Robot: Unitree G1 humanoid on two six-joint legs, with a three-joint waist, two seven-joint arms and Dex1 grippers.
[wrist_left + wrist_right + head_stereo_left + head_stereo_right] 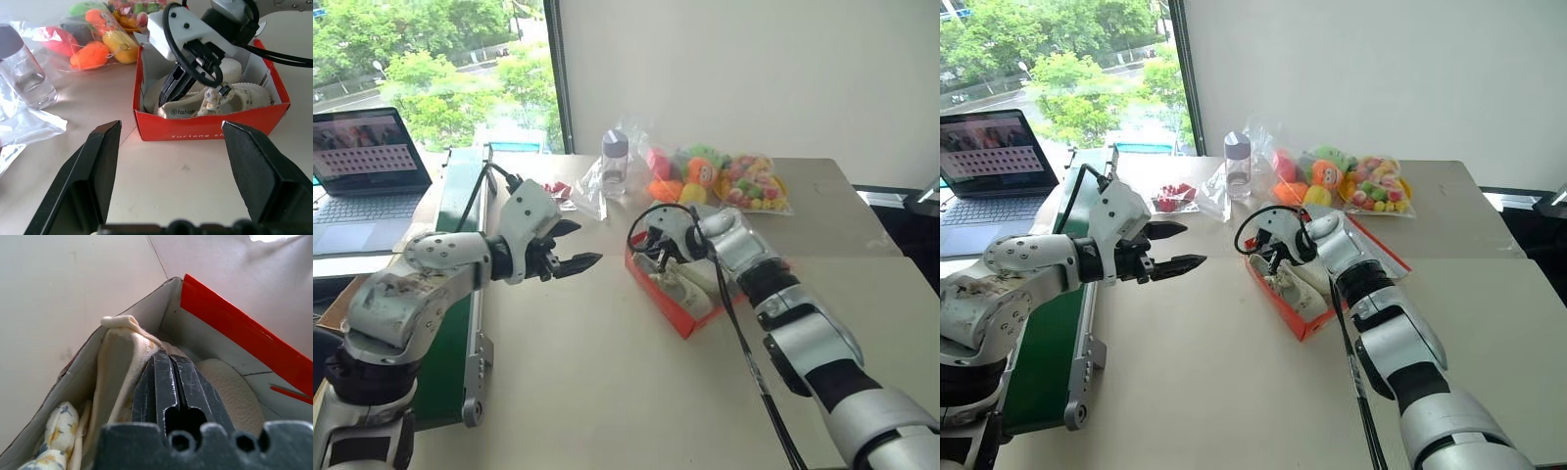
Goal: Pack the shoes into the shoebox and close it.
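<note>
- Shoebox (677, 311): red-orange, lid open, standing on the beige surface (587, 392) near its middle, just in front of the bagged toys
- Lid (1381, 250): folded back on the far side of the shoebox, lying towards the wall
- Shoes (230, 98): both cream-white shoes lie inside the shoebox; one sits on its side against the near wall, its insole print facing outward in the left wrist view
- Right end effector (177, 84): clenched, fingers pressed flat together with nothing between them; tips lowered into the shoebox, resting against the upper edge of one shoe
- Left end effector (570, 257): released, fingers spread wide and holding nothing; it hovers above the surface to the left of the shoebox, well apart from it and pointing towards it
- Plush toys in clear bags (720, 181): at the far side of the surface, behind the shoebox
- Clear bottle with dark cap (615, 162): upright, left of the toys, beside crumpled clear plastic
- Laptop (367, 176): open, on a separate desk at far left by the window
</note>
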